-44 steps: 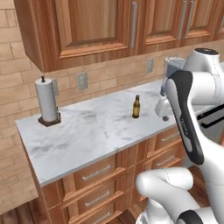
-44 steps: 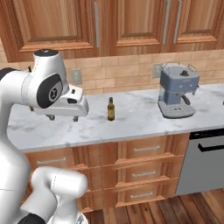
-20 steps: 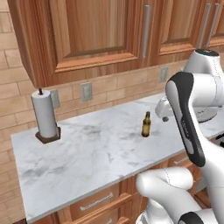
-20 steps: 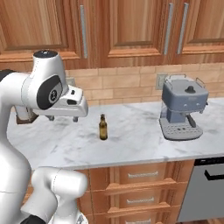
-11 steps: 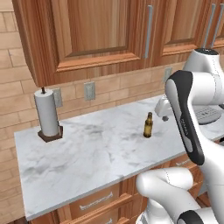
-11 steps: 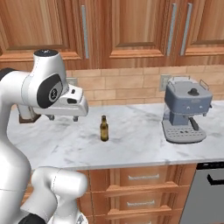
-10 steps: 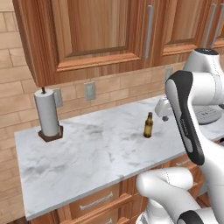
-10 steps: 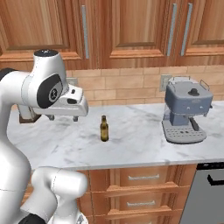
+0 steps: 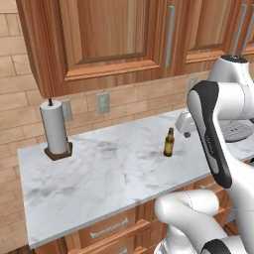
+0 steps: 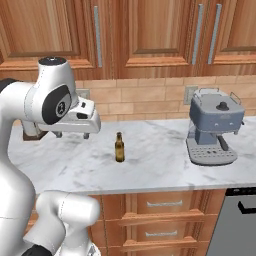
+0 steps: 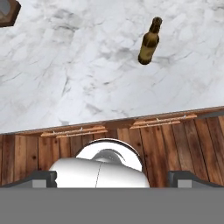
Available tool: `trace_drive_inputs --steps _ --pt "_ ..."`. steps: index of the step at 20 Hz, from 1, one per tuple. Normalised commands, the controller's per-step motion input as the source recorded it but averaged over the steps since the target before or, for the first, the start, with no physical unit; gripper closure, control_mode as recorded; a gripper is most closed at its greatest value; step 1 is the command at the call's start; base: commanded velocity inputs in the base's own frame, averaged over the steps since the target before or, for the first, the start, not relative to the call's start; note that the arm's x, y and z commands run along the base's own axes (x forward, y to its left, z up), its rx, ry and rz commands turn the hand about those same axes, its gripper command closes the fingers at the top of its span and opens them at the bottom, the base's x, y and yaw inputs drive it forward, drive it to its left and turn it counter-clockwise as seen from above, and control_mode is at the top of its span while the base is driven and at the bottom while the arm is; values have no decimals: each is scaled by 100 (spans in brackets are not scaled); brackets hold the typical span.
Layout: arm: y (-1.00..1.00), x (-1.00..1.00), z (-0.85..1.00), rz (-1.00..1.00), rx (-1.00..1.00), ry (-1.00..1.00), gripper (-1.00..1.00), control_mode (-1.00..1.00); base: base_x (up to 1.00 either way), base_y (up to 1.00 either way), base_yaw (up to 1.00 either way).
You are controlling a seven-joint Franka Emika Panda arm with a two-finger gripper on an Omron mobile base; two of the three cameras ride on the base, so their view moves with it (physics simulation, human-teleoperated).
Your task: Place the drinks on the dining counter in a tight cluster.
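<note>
You're facing the narrow grey-veined white marble desk (image 9: pixel 114 173) under the wooden wall cabinets (image 10: pixel 150 30), and the slim dark brown glass bottle (image 9: pixel 169 143) stands upright on it, roughly midway between the back wall and the front edge. Nothing is touching it. In the right base view the same bottle sits well apart from the blue-grey espresso machine (image 10: pixel 214 127), which occupies the desk's right end near the back wall. Off toward the left end, near the back edge, you've got a white paper towel roll on a dark wooden holder (image 9: pixel 55 130), also well clear of the bottle.

Your end effector (image 10: pixel 73 134) hangs above the desk's front edge, to the left of the bottle in the right base view, and it's carrying nothing. The fingers stand spread as wide as they go. Looking down through the hand view, the bottle shows at the upper right on the marble, the wooden drawer fronts (image 11: pixel 118 127) run along the desk's front edge below it, and the plank floor (image 11: pixel 26 157) lies beneath.
</note>
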Motion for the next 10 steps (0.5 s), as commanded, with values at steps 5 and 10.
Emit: trace_drive_inputs --steps 5,10 --pt "0 0 0 0 0 0 -100 100 0 0 0" --pt "0 0 0 0 0 0 -100 100 0 0 0"
